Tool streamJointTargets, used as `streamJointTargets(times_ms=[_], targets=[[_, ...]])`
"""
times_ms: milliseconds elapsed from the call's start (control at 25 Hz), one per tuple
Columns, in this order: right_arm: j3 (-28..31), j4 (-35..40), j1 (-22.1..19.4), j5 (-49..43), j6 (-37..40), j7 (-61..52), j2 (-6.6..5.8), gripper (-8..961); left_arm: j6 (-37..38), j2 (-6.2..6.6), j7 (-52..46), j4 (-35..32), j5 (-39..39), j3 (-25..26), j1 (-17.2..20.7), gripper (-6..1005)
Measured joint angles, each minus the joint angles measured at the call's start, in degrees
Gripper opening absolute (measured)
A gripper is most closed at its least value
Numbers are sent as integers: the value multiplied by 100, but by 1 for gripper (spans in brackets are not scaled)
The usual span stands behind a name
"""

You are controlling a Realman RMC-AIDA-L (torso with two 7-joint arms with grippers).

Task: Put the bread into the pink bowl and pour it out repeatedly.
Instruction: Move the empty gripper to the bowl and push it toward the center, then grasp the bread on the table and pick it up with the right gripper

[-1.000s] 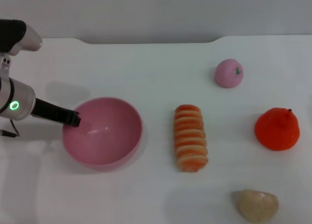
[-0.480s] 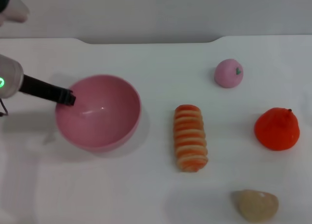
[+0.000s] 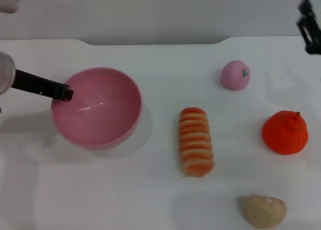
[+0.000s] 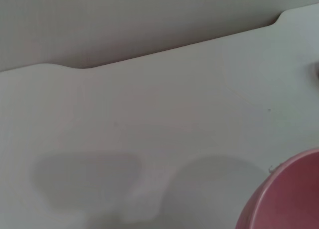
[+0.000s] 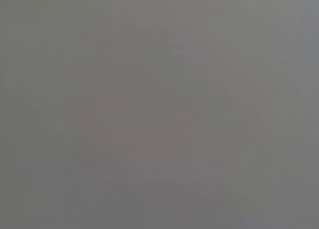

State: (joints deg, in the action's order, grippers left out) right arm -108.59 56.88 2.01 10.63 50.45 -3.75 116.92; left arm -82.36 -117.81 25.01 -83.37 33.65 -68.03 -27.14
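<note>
The bread (image 3: 196, 141) lies flat on the white table (image 3: 150, 200), to the right of the pink bowl (image 3: 95, 107). The bowl is empty and its opening tips toward me. My left gripper (image 3: 63, 92) reaches in from the left and is shut on the bowl's left rim, holding it. A part of the bowl's rim shows in the left wrist view (image 4: 289, 199). My right gripper (image 3: 308, 27) shows at the far right edge, high above the table's back right, far from the bread. The right wrist view shows only grey blur.
A small pink ball with a green mark (image 3: 234, 75) sits at the back right. An orange round fruit (image 3: 285, 132) sits at the right. A beige lump (image 3: 264, 210) lies at the front right. The table's back edge (image 3: 150, 41) meets a grey wall.
My left gripper has moved the pink bowl back and to the left, off its earlier spot. My right gripper has come into view at the top right. The bread has not moved.
</note>
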Motion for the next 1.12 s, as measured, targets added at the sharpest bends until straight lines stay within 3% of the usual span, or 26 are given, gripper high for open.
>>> streamJointTargets(times_ms=[120, 280, 520, 600, 800, 1000, 1120], targets=[[324, 1209, -163, -946, -1443, -443, 77, 553, 67, -5, 41, 4, 26, -63, 48, 39], [407, 2530, -175, -2081, -3313, -1186, 73, 553, 197, -5, 85, 9, 31, -175, 140, 40], [171, 4158, -43, -2293, -5775, -803, 3, 554, 243, -14, 162, 4, 29, -202, 213, 40], [168, 4565, 16, -1697, -6407, -146, -11, 552, 247, -14, 195, 3, 29, -202, 217, 40], [673, 5109, 168, 853, -7366, 2013, -47, 544, 324, -14, 298, 18, 156, -252, 218, 40], [1826, 5297, 675, 3095, -9265, 3544, -3, 546, 339, -14, 347, 23, 179, -254, 218, 40], [2512, 5293, 1095, 3679, -10597, 3836, 21, 547, 342, -14, 393, 23, 180, -261, 218, 40]])
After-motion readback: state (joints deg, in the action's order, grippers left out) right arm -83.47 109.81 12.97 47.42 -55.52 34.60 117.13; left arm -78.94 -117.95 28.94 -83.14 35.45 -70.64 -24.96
